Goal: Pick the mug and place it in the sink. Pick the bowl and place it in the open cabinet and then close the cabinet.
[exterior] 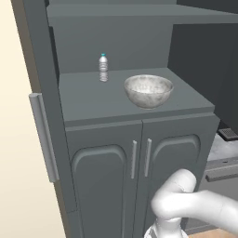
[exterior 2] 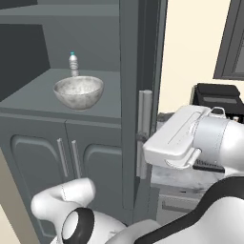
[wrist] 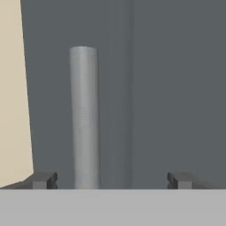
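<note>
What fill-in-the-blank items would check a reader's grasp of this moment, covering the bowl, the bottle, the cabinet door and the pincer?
1. The bowl sits on the cabinet shelf, in front of a small plastic ____.
2. The pincer faces the open door's vertical silver ____.
3. The pincer's jaws stand ____, holding nothing.
4. Below the shelf, the two arched-panel lower doors are ____.

Missing words: bottle; handle; open; closed

A cream wall (exterior: 18, 186) fills the left edge of the left base view. In the right base view it (exterior 2: 190, 47) runs behind a dark-framed window (exterior 2: 233, 43) at upper right.
</note>
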